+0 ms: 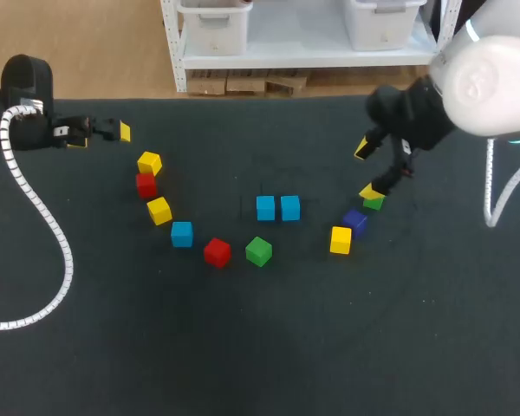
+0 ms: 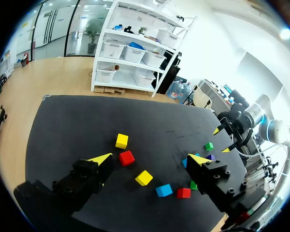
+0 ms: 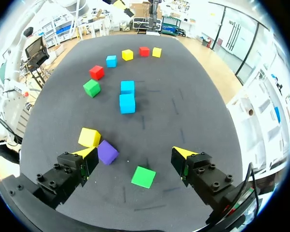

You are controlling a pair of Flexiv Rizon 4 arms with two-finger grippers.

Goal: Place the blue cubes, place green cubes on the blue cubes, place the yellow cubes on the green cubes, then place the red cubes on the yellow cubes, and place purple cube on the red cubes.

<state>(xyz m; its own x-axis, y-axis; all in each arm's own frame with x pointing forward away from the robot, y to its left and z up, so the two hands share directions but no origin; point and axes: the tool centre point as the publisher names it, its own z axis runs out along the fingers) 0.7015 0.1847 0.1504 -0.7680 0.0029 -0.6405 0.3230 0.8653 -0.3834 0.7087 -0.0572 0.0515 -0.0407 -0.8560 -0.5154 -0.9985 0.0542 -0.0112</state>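
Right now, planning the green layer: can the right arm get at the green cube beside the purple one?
Probably yes: the right gripper is open, the green cube under the gap between its fingers. The purple cube sits near one finger, clear of the green.

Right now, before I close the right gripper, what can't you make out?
- Head view: the green cube beside the purple cube is mostly covered by the right gripper's lower fingertip.
- Left wrist view: the two side-by-side blue cubes are almost wholly hidden behind the left gripper's finger.
- Any view: exactly how high the right gripper's open fingers hang above that green cube; the left wrist view shows them from the side, but from far off.
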